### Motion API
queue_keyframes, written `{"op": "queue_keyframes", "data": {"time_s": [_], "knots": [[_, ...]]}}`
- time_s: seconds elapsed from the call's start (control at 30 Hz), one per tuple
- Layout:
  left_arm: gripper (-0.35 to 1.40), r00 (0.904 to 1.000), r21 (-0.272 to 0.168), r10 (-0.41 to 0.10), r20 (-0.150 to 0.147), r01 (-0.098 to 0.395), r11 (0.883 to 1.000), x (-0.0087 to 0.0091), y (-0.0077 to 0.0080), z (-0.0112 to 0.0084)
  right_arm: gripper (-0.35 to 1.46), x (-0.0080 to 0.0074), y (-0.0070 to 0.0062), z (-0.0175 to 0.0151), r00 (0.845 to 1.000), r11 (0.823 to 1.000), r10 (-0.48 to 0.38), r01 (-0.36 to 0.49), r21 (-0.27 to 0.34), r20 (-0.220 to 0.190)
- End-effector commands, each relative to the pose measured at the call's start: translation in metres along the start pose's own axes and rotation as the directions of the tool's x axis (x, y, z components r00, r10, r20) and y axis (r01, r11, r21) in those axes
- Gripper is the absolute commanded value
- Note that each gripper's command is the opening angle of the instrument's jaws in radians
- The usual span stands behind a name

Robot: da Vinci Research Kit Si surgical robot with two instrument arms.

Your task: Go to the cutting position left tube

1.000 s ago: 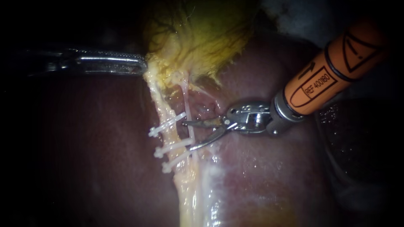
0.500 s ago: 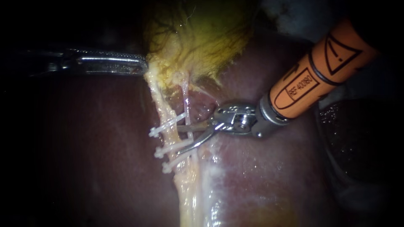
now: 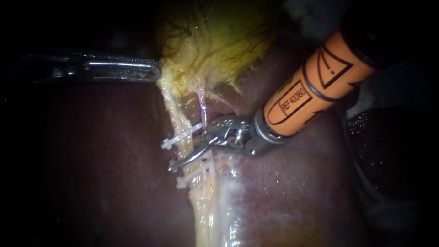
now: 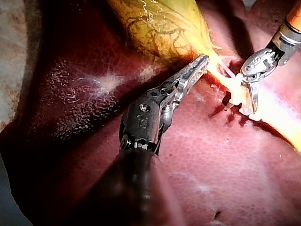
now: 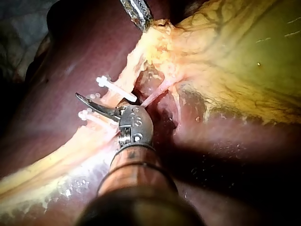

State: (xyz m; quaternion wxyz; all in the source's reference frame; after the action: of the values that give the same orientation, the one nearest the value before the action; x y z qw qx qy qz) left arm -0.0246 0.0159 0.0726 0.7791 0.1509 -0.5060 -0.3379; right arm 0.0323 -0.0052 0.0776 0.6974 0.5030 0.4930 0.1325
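Note:
The yellow gallbladder (image 3: 215, 41) lies on the dark red liver (image 3: 100, 160). Below it runs the pale left tube (image 3: 182, 120) with three white clips (image 3: 179, 136); a thinner right tube (image 3: 202, 106) runs beside it. My right instrument (image 3: 183, 153), on an orange shaft, has its blades open across the left tube, just under the top clip; the lower blade overlies the middle clip and the upper one is partly hidden. The right wrist view shows one blade (image 5: 96, 106) past the tube. My left instrument (image 3: 153, 72) is shut on the gallbladder's edge (image 4: 209, 54).
Pale fatty tissue (image 3: 206, 206) continues down from the clips over the liver. A dark fold of liver (image 3: 388, 151) lies under the orange shaft. In the left wrist view, my right instrument (image 4: 253, 106) sits just beyond my left instrument's jaws.
My right instrument has moved left, and its open blades now reach across the left tube between the top and middle clips. The left instrument has not moved.

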Motion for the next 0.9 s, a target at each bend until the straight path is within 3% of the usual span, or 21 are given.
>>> {"op": "queue_keyframes", "data": {"time_s": [0.03,0.27,0.57,0.9], "knots": [[-0.35,1.0,0.0,0.0,0.0,0.0,1.0,0.0,0.0,0.0,1.22,-0.0001,0.0,0.0003,1.0,1.0,0.002,-0.002,0.004,-0.004],[-0.35,1.0,0.0,0.0,0.0,0.0,1.0,0.0,0.0,0.0,1.22,0.0007,-0.0006,0.0007,0.998,0.997,0.023,-0.019,0.07,-0.057],[-0.35,1.0,0.0,0.0,0.0,0.0,1.0,0.0001,0.0001,0.0,1.2,0.0026,-0.0028,0.0009,0.995,0.993,0.036,-0.025,0.115,-0.094],[-0.35,1.0,0.0,0.0,0.0,0.0,1.0,0.0001,0.0001,0.0,1.2,0.0043,-0.0047,0.0015,0.993,0.99,0.042,-0.026,0.142,-0.107]]}}
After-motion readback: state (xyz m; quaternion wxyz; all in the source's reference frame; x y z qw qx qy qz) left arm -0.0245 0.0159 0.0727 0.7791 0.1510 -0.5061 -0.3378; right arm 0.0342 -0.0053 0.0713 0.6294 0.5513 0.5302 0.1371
